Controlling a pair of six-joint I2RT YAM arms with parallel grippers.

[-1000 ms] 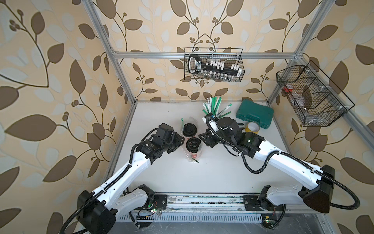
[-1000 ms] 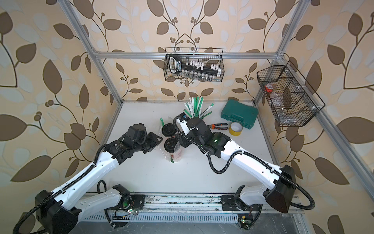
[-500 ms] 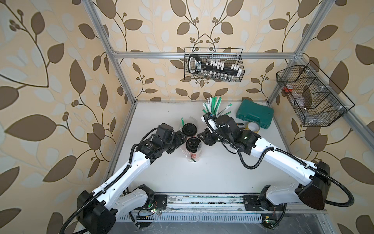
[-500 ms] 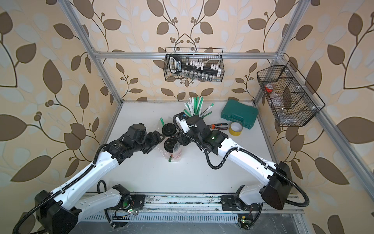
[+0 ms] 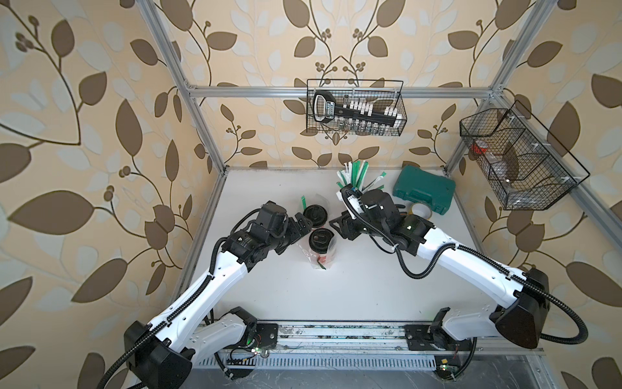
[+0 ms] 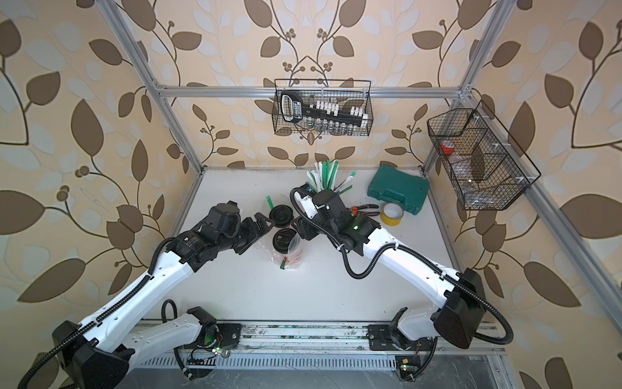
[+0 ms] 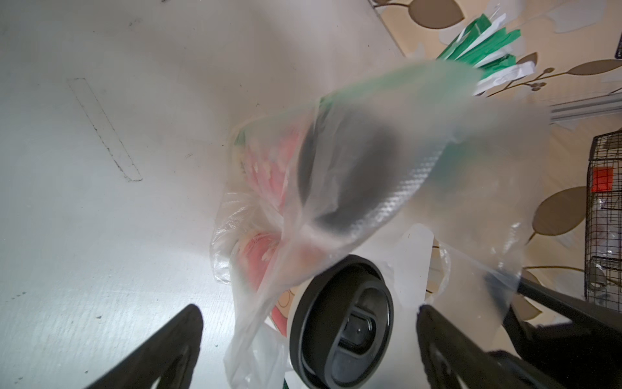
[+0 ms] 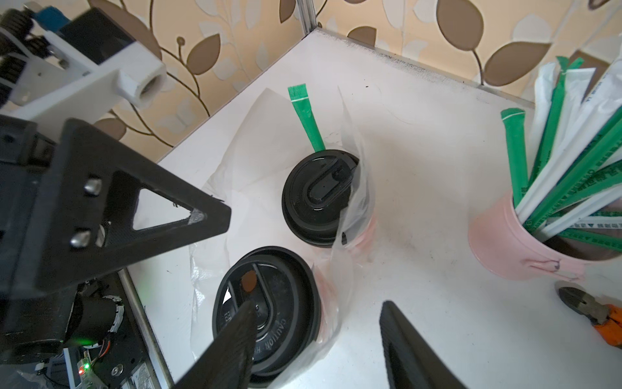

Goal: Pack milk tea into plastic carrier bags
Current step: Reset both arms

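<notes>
Embossed on one black lid [image 8: 289, 303] – "CAUTION H…", rest hidden.

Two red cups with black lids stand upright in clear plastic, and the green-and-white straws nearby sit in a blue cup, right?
Not quite. The right wrist view shows the straws sit in a pink cup, not a blue one. The rest holds: the rear red cup and the front red cup stand upright, black-lidded, in clear plastic.
</notes>
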